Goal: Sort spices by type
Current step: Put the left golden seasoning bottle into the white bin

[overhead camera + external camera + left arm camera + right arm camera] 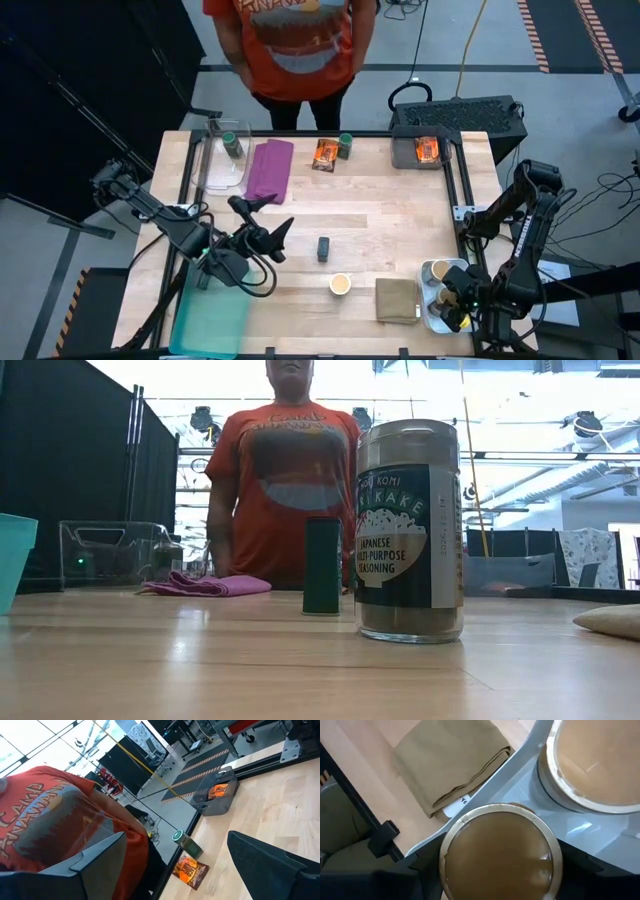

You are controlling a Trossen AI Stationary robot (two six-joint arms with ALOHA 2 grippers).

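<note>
Spices lie scattered over the worktop [400, 215]. The right end effector [447, 296] hangs over the light grey tray [520, 760] at the near right corner, its fingers straddling a tan-topped jar [500, 852]; whether they pinch it or stand just clear I cannot tell. A second tan-topped jar [592, 762] sits beside it in the tray, nearly touching — little room for the fingers. These jars look rigid, smooth and probably light, best taken across the sides just under the lid. The left end effector [262, 238], fingers spread and empty, waits left of centre.

Still loose: a dark block [323, 248] mid-worktop, another tan-topped jar [340, 285], an orange packet [324, 153] beside a green-lidded jar [345, 146] — the packet is likely crinkly and slippery. An olive cloth [397, 300] lies just beside the tray, and a person [295, 45] stands at the far edge.
</note>
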